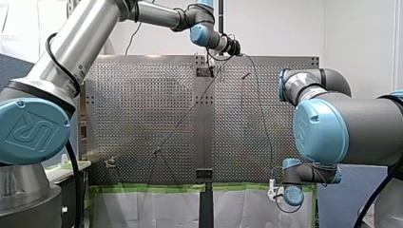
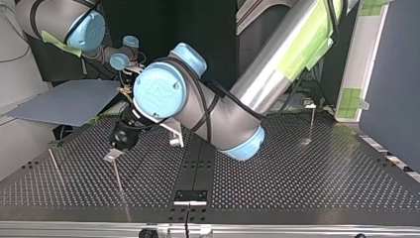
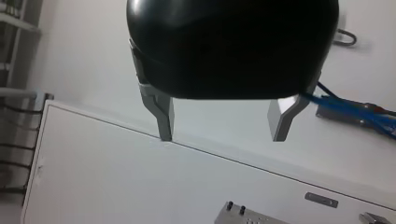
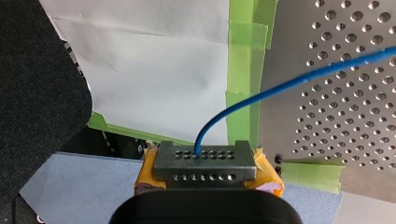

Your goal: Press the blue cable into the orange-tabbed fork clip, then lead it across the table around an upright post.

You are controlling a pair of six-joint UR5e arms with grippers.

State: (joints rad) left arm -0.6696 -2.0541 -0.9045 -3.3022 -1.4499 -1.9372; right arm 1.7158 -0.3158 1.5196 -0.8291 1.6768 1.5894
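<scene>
Yellow-padded, my right claw (image 4: 205, 163) is clamped on the blue cable (image 4: 299, 81), which arcs away over the perforated surface (image 4: 355, 107), its edge trimmed with green tape (image 4: 243, 56). My left claw (image 3: 222, 133) hangs with fingers apart, facing a white wall (image 3: 93, 56).

Perforated metal table (image 2: 307, 178) fills the top view's lower half. A thin upright post (image 2: 311, 124) stands at right, and a black plate (image 2: 189, 196) sits at bottom centre.
</scene>
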